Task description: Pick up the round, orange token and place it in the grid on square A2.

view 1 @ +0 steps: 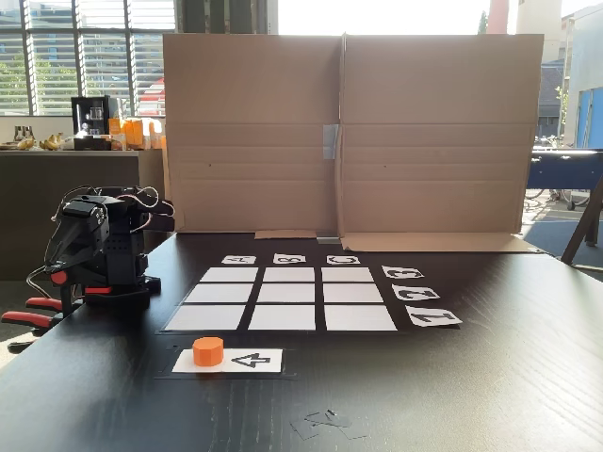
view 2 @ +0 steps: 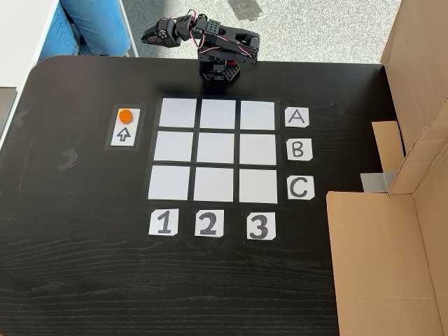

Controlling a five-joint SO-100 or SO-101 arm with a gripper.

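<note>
The orange token (view 1: 208,350) (view 2: 125,115) stands on the white arrow card (view 1: 250,360), off the grid's row-1 side. The grid (view 1: 288,296) (view 2: 218,148) lies in the middle of the black table. Square A2 (view 1: 218,293) (view 2: 218,114) is bare; it is the middle cell of the line nearest the arm. The arm (view 1: 94,240) sits folded over its base beyond the A side. My gripper (view 2: 148,35) points away from the grid, well apart from the token, and its fingers look together with nothing in them.
A tall cardboard wall (view 1: 344,132) (view 2: 413,105) closes off the table's 3 side. Red-handled clamps (view 1: 33,315) hold the arm's base at the table edge. A person's blue-clad legs (view 2: 91,24) are beyond the table, near the arm. Small tape scraps (view 1: 325,422) lie near the front edge.
</note>
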